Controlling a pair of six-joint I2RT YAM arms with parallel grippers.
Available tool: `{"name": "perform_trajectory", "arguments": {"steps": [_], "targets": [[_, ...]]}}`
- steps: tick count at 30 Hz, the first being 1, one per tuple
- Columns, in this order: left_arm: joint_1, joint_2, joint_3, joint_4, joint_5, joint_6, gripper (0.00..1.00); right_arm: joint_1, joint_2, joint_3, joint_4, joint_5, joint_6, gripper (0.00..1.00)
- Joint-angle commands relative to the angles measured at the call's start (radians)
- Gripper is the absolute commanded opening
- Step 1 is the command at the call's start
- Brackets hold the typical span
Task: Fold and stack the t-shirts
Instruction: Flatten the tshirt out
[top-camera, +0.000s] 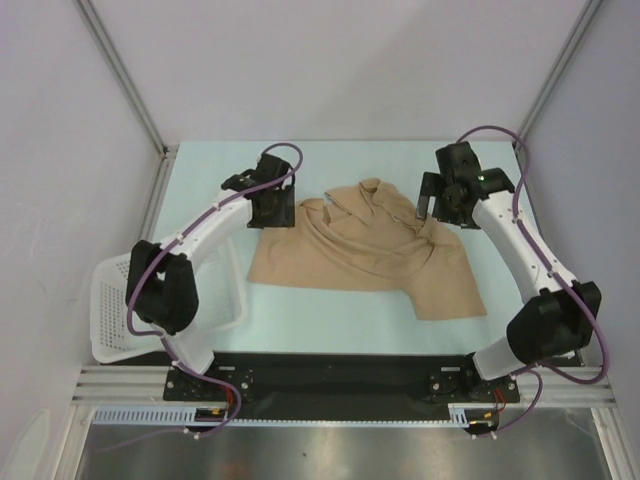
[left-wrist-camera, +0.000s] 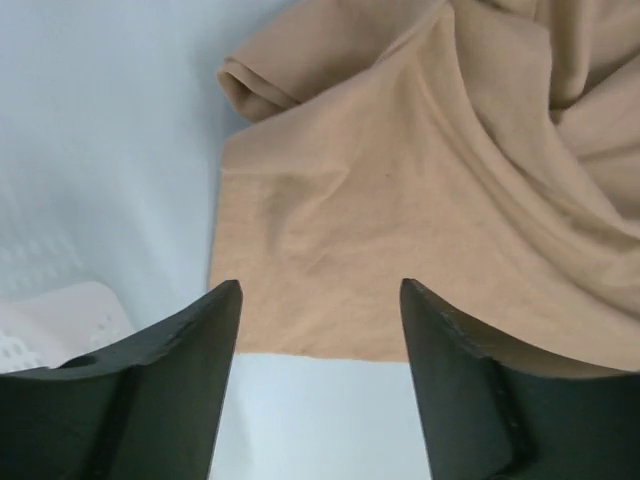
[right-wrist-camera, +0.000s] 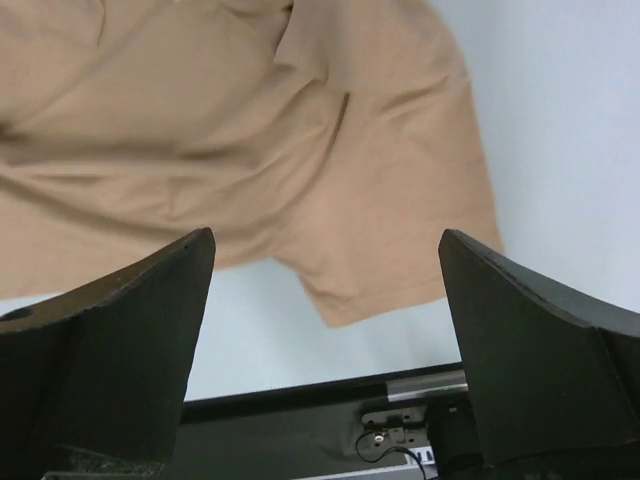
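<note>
One tan t-shirt (top-camera: 360, 252) lies crumpled and partly spread in the middle of the light table, bunched at its far edge, with one sleeve reaching toward the near right. My left gripper (top-camera: 274, 208) hovers over its far left corner. In the left wrist view that gripper (left-wrist-camera: 320, 290) is open, with the t-shirt (left-wrist-camera: 400, 200) and bare table below it. My right gripper (top-camera: 434, 206) hangs over the far right part of the cloth. In the right wrist view it (right-wrist-camera: 325, 240) is wide open above the t-shirt (right-wrist-camera: 250, 130), with nothing between the fingers.
A white lattice basket (top-camera: 118, 305) sits at the near left, partly under the left arm, and its rim (left-wrist-camera: 60, 320) shows in the left wrist view. The black base bar (top-camera: 330, 375) runs along the near edge. Grey walls and metal posts enclose the table.
</note>
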Motion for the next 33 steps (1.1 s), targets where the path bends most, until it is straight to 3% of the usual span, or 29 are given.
{"name": "perform_trajectory", "arguments": {"steps": [1,4,7,12,22,26,31,33], "targets": [[0.032,0.030,-0.071,0.012,0.086,-0.068,0.68,-0.021,-0.042,-0.096,-0.052,-0.103,0.053,0.98],[0.049,0.013,-0.123,-0.012,0.082,-0.085,0.53,-0.004,-0.137,-0.228,0.019,-0.188,0.085,0.94],[0.042,-0.083,-0.186,-0.003,0.086,-0.089,0.57,-0.001,-0.218,-0.336,0.059,-0.254,0.105,0.92],[0.039,-0.162,-0.285,-0.051,0.053,-0.147,0.60,0.000,-0.302,-0.442,0.062,-0.238,0.094,0.92],[0.132,-0.387,-0.524,-0.074,-0.024,-0.367,0.64,-0.003,-0.315,-0.454,0.064,-0.260,0.068,0.92],[0.137,-0.438,-0.547,-0.037,-0.003,-0.353,0.63,-0.026,-0.298,-0.452,0.073,-0.310,0.093,0.91],[0.129,-0.303,-0.445,0.024,0.062,-0.325,0.55,-0.110,-0.289,-0.445,0.084,-0.428,0.103,0.85],[0.120,-0.219,-0.400,0.027,0.082,-0.336,0.35,-0.128,-0.286,-0.428,0.070,-0.441,0.097,0.83]]}}
